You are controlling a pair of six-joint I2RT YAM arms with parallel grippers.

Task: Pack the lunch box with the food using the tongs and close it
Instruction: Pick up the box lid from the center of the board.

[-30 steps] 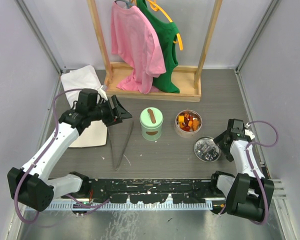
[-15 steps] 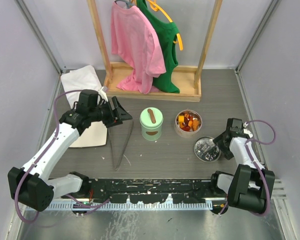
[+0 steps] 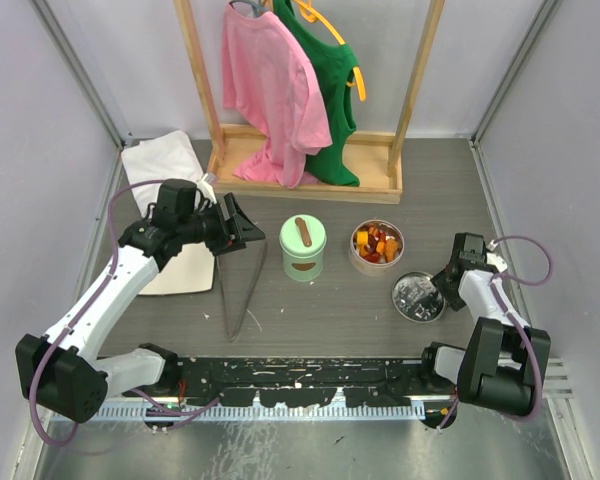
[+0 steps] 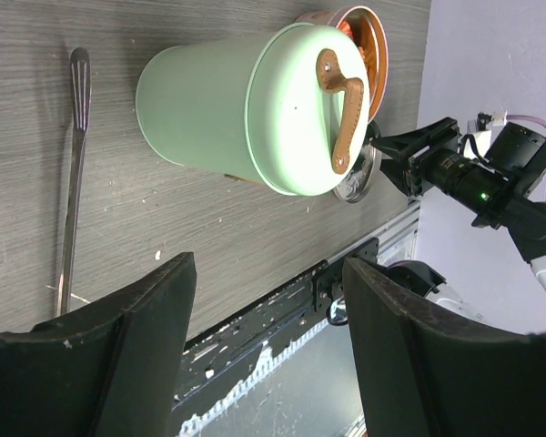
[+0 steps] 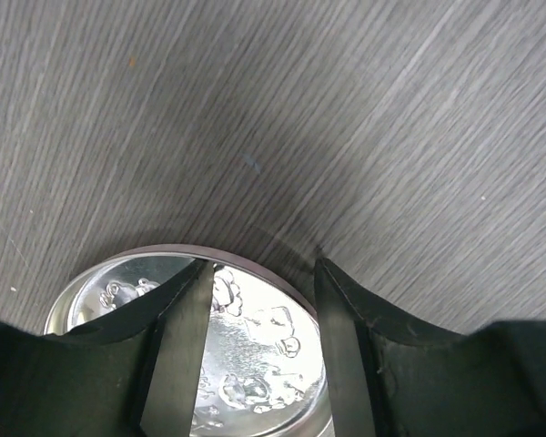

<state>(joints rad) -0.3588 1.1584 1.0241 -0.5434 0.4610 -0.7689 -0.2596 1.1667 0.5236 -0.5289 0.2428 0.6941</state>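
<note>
1. fingers of the right pincer point(image 5: 262, 273) stand half spread, closer together than a second ago. one finger sits over the inside of the silver lid point(image 3: 416, 298) and the other outside its rim. a gap still shows on both sides of the rim, so it straddles the rim without visibly pinching it.
2. directly under that pincer, the silver lid lies flat on the worktop point(image 3: 320, 310), embossed with a raised pattern. it has slid a little toward the pincer and away from the round tin point(image 3: 376, 270) over the last second.
3. just past the lid, the food point(image 3: 377, 242) sits uncovered in the round tin, none of it moved yet.
4. beyond the tin, further from the right pincer, stands the green canister point(image 3: 303, 255). its lid with the brown handle is on. i take it for the lunch box, still shut.
5. well across the worktop from the right pincer, the tongs point(image 4: 72, 182) lie flat in a narrow v, just below the left pincer point(image 4: 268, 273).
6. that left pincer is spread wide with nothing between its fingers. it hangs over the open ends of the tongs, unmoved in the last second.
7. my reading: the right side is still handling the lid, and packing has not begun.
</note>
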